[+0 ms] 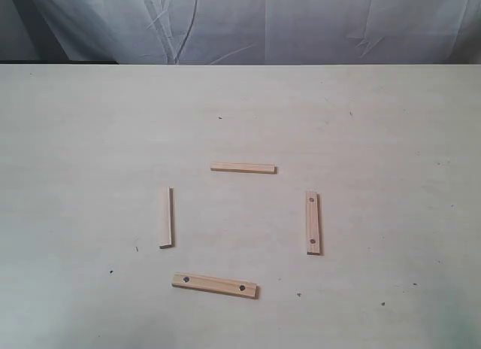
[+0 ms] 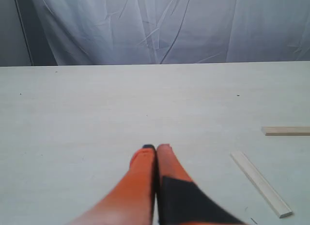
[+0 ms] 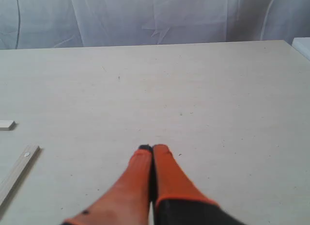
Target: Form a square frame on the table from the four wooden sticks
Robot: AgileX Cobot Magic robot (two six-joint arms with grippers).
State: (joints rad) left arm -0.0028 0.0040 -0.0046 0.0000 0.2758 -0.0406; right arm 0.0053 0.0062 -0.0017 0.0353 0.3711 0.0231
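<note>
Four wooden sticks lie apart on the table [image 1: 83, 138] in a loose ring, none touching. A narrow plain stick [image 1: 243, 168] lies crosswise at the far side and another narrow one [image 1: 167, 217] lies lengthwise on the left. A wider holed stick [image 1: 313, 222] lies on the right, a second holed stick [image 1: 215, 285] at the near side. No square frame is formed. Neither arm shows in the exterior view. My left gripper [image 2: 156, 148] is shut and empty, with the two narrow sticks [image 2: 260, 183] [image 2: 286, 131] beside it. My right gripper [image 3: 153, 149] is shut and empty; a holed stick [image 3: 17, 172] lies off to its side.
A creased white cloth [image 1: 248, 22] hangs behind the table's far edge. Bare table surface surrounds the sticks on all sides. A white object's corner [image 3: 302, 44] shows at the table's edge in the right wrist view.
</note>
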